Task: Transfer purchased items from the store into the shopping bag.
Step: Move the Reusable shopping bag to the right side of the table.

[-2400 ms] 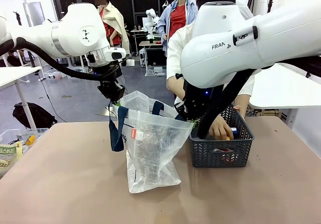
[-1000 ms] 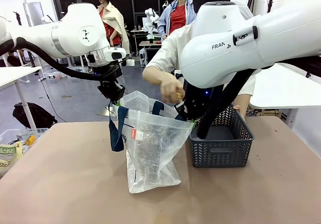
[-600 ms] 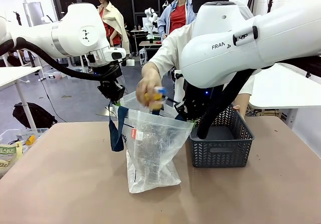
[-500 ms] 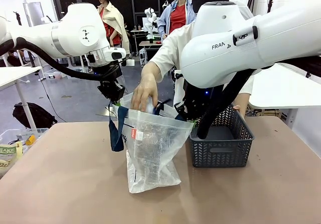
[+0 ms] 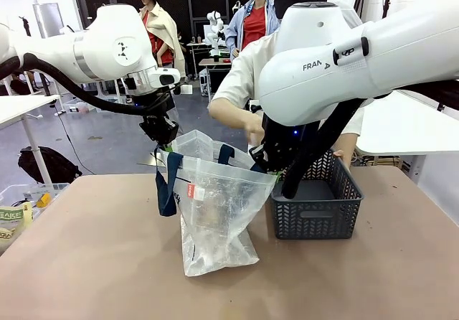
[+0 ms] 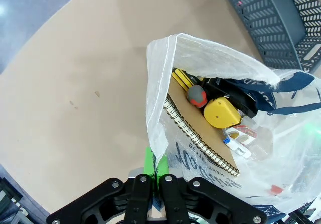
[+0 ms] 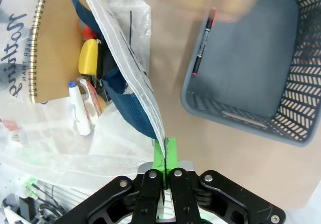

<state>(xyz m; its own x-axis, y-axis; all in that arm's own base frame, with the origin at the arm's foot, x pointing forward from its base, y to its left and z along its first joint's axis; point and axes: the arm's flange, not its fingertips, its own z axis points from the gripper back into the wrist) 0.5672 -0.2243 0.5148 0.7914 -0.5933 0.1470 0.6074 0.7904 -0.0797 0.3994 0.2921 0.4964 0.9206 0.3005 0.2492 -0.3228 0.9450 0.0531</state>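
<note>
The shopping bag [image 5: 215, 205] stands open mid-table between both arms. My left gripper [image 5: 161, 135] is shut on the bag's left rim, and in the left wrist view the plastic edge [image 6: 159, 98] runs down into this gripper [image 6: 155, 170]. My right gripper [image 5: 257, 163] [image 7: 165, 149] is shut on the right rim beside a navy handle [image 7: 131, 108]. Purchased items lie inside: a brown spiral notebook [image 6: 200, 133], a yellow item [image 6: 220, 112] and a white pen [image 7: 77, 108]. The store basket [image 5: 315, 216] [image 7: 235, 116] stands right of the bag, with a red-tipped pen [image 7: 202, 43] at its wall. The person's hand [image 5: 251, 128] hovers between bag and basket.
A clear box [image 5: 18, 205] with packets sits at the table's left edge. Bare brown tabletop [image 5: 107, 277] lies in front of the bag and basket. The person stands at the far side, with other people and white tables behind.
The person's hand carried a yellow and blue item over the bag, reached into its mouth, and has now drawn back empty toward the basket. Both grippers and the bag have stayed still.
</note>
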